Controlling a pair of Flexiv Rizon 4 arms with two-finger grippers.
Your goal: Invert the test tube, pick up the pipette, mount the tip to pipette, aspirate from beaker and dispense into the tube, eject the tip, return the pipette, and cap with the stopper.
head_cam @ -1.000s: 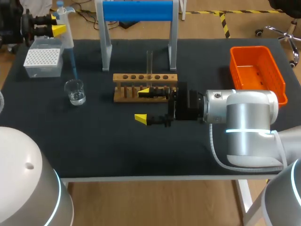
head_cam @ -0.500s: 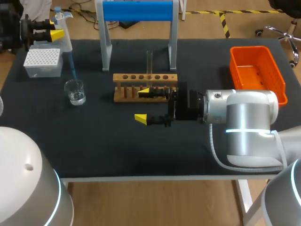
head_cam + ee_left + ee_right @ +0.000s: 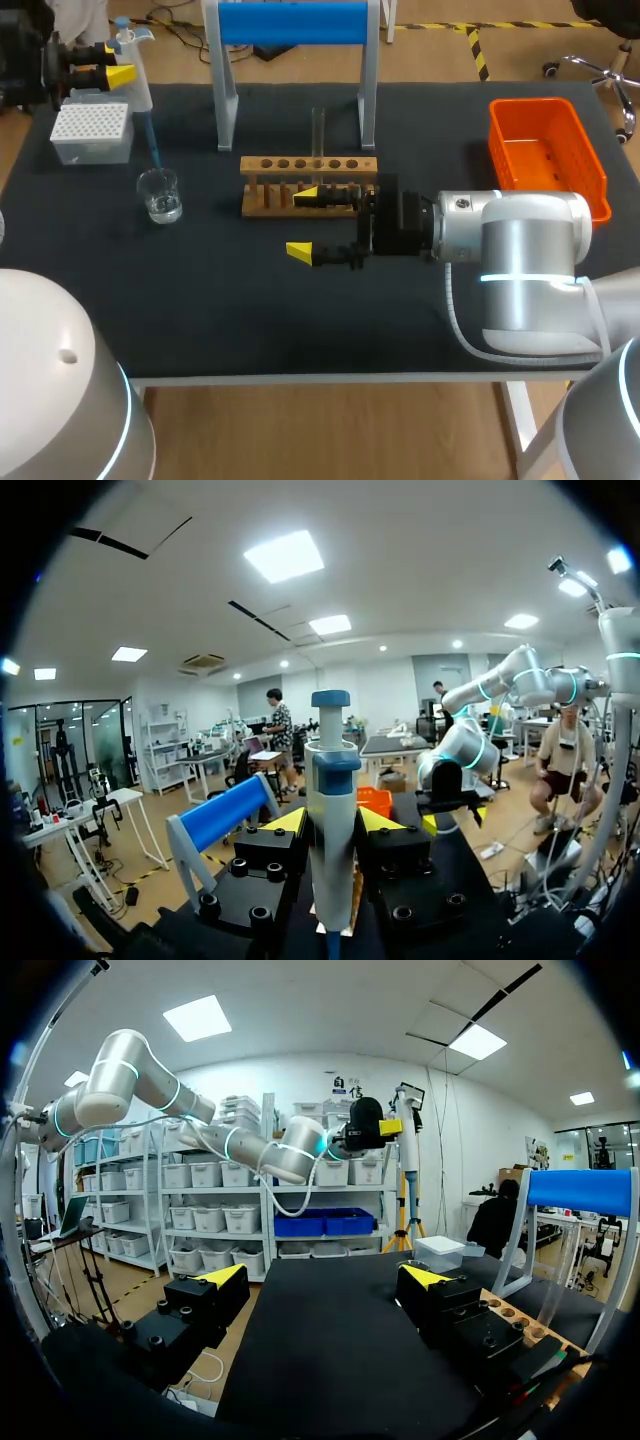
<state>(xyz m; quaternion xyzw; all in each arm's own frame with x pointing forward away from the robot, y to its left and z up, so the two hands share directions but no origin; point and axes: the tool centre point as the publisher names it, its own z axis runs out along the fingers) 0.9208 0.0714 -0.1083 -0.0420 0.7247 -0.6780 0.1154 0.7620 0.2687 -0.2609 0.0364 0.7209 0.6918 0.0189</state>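
1. The pipette (image 3: 138,72) is clenched upright in the left tool (image 3: 112,62), far to the left of the wooden rack (image 3: 308,186) and behind it. Both fingers press on its barrel from two sides, so it hangs plumb.
2. A blue tip (image 3: 153,130) is already mounted. Its lower end is held right at the rim of the beaker (image 3: 160,194), which stands on the dark surface (image 3: 200,300) to the left of the rack. Whether the end touches the liquid cannot be told. The drawing-up step is judged to be in hand.
3. The tip box (image 3: 92,132) is set further left of the rack than the beaker, and behind it. This probably keeps the travel between the two short.
4. The test tube (image 3: 318,128) stands upright in the rack, where it can be filled from above.
5. The right tool (image 3: 304,222) is released, its fingers wide apart with nothing between them. One finger lies along the rack's front and the other nearer the robot. It is judged to be waiting there, close to the tube, for the capping step.
6. The stopper cannot be made out.
7. An orange bin (image 3: 545,150) stands well to the right of the rack, probably for the ejected tip.
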